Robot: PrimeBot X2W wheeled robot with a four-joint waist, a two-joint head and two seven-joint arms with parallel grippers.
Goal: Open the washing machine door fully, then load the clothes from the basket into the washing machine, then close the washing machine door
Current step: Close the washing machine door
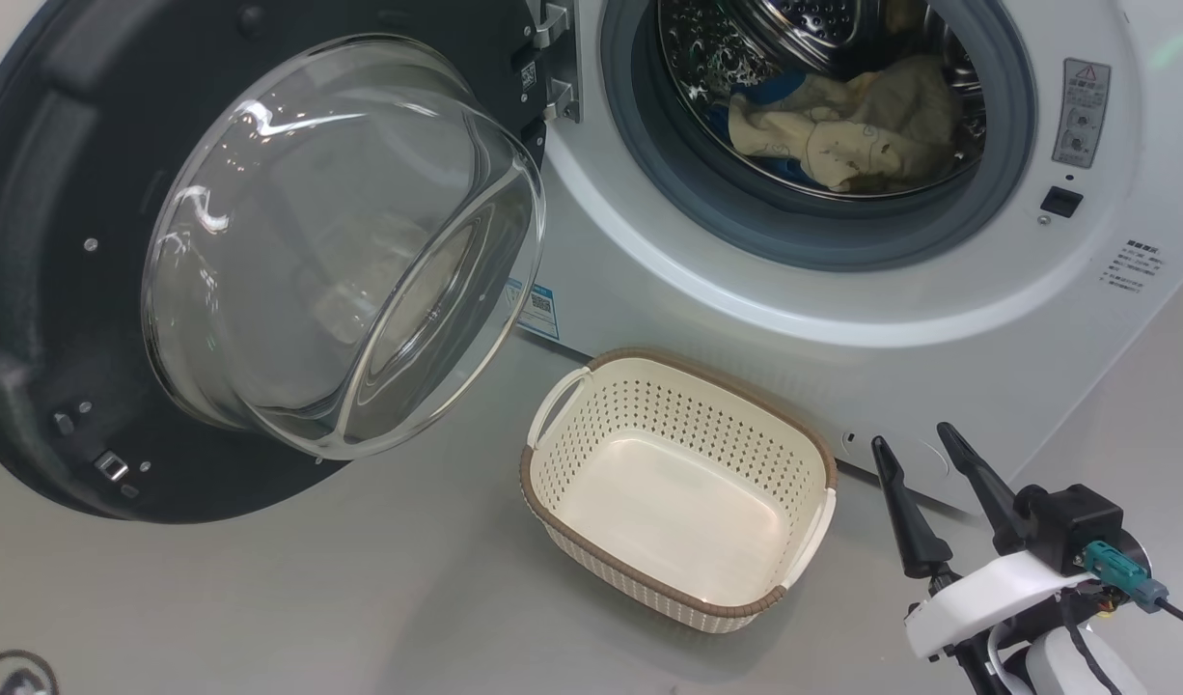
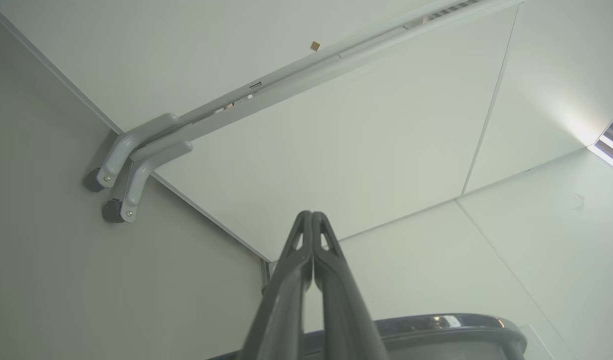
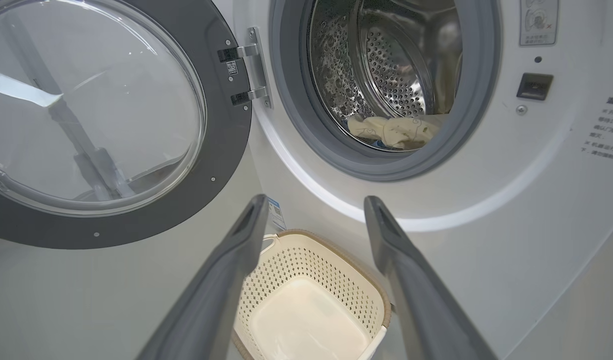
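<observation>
– Basket (image 1: 669,405) at lower centre of the head view is bare inside, so where are the clothes (image 1: 862,121)?
– At upper right, cream with a bit of blue, lying in the steel drum (image 1: 813,24) inside the grey seal (image 1: 669,183) of the washing machine (image 1: 746,290). I judge loading done
– So closing is the step in hand?
– It looks so. The washing machine door (image 1: 61,290) stands swung wide at the left of the frame, glass bowl facing us, hung on the hinge (image 1: 556,58) at top centre
– And the grippers?
– The right gripper (image 1: 912,435) hangs at lower right, fingers well apart, nothing between them. The left gripper (image 2: 311,215) has its fingers pressed together, empty, pointing at the white wall panels in its wrist view
– Next move?
– Probably an arm must get behind the door's black rim at far left and push it round to the opening until it latches, passing above the basket
</observation>
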